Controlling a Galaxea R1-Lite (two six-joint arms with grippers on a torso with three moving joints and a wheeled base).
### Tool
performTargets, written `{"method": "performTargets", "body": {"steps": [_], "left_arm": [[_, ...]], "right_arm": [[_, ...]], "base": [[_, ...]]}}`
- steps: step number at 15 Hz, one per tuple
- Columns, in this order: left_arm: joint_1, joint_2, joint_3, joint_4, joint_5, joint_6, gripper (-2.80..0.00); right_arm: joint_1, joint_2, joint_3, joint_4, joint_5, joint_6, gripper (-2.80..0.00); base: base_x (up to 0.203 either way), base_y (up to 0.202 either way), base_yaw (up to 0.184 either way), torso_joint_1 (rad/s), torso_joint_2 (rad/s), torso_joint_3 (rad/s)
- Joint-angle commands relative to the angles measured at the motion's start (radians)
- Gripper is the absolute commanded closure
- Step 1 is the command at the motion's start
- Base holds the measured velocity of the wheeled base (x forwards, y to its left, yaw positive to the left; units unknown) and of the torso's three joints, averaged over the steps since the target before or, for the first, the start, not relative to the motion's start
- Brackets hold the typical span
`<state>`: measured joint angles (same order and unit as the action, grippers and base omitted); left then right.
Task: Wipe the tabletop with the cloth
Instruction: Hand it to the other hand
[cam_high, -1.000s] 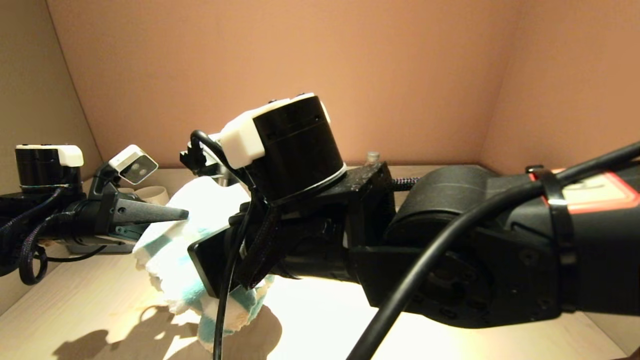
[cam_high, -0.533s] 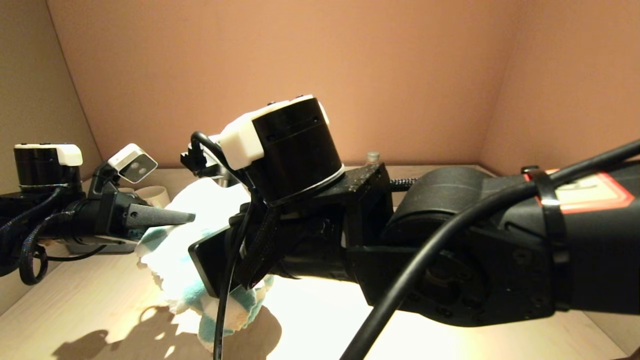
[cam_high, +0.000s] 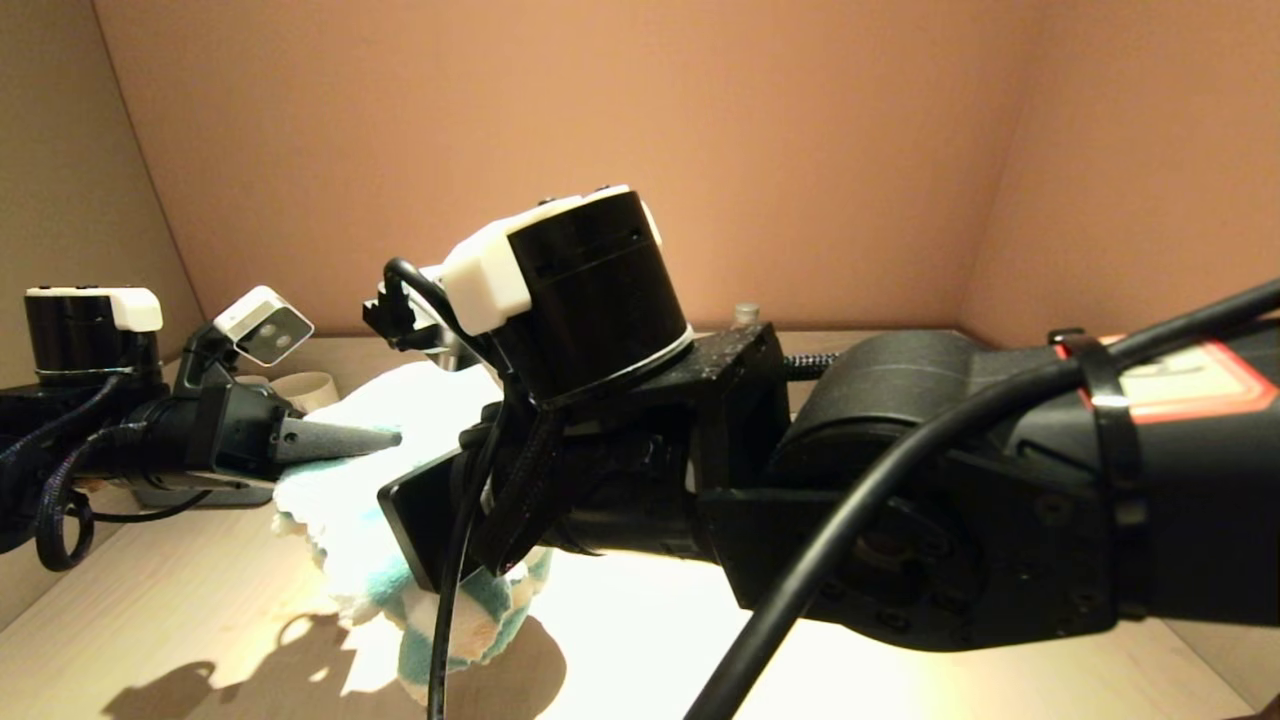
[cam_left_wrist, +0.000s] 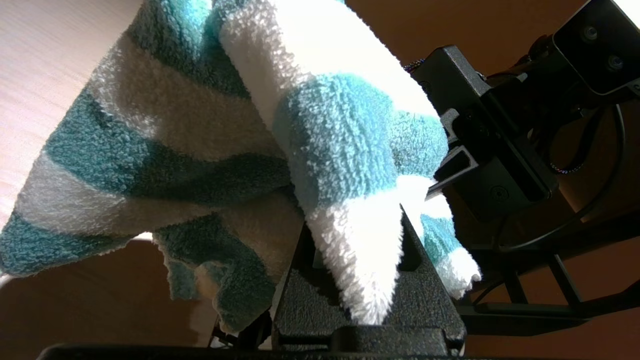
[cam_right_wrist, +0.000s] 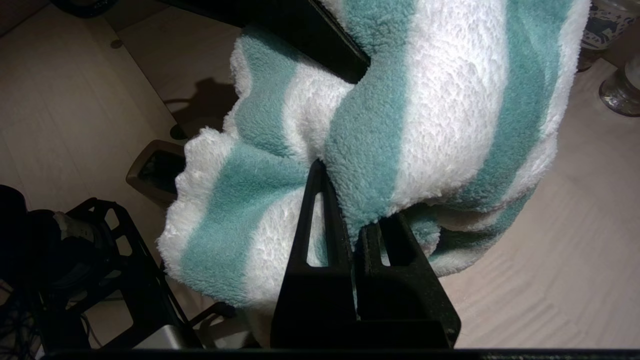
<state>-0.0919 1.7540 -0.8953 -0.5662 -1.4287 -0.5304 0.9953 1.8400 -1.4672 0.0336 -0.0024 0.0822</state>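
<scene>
Cloth hangs bunched above the tabletop, suspended between both arms, with its lowest folds hanging clear of the surface. Right gripper is pinched on a fold at the cloth's underside, its fingers pressed nearly together with terry between them. Left gripper meets the cloth from the opposite side, with a white fold draped between its fingers; whether it clamps that fold cannot be determined. Terry fabric of this kind is judged light, soft and limp, offering no stiffness, so grip a thick gathered fold rather than a scalloped edge.
</scene>
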Motion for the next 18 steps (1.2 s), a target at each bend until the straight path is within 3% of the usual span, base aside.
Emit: {"method": "performTargets", "body": {"steps": [1,5,6,7,18], "left_arm": [[0.0,-0.004,-0.001,-0.003,-0.007,-0.003,0.0],[0.001,-0.007,0.004,-0.003,-0.007,-0.003,0.0],[0.001,-0.007,0.004,-0.003,-0.007,-0.003,0.0],[0.001,-0.007,0.004,-0.003,-0.007,-0.003,0.0],[0.014,0.005,-0.011,-0.006,0.002,-0.003,0.0]], "right_arm": [[0.0,-0.004,0.001,0.0,-0.001,0.001,0.0],[-0.004,-0.011,0.012,0.001,-0.012,0.002,0.0],[-0.006,-0.011,0.019,0.0,-0.013,-0.001,-0.24],[-0.006,-0.016,0.021,-0.005,-0.015,-0.001,-2.8],[-0.036,-0.096,0.083,-0.032,-0.026,0.002,-2.8]], "base": [[0.0,0.0,0.0,0.0,0.0,0.0],[0.0,0.0,0.0,0.0,0.0,0.0],[0.0,0.0,0.0,0.0,0.0,0.0],[0.0,0.0,0.0,0.0,0.0,0.0],[0.0,0.0,0.0,0.0,0.0,0.0]]}}
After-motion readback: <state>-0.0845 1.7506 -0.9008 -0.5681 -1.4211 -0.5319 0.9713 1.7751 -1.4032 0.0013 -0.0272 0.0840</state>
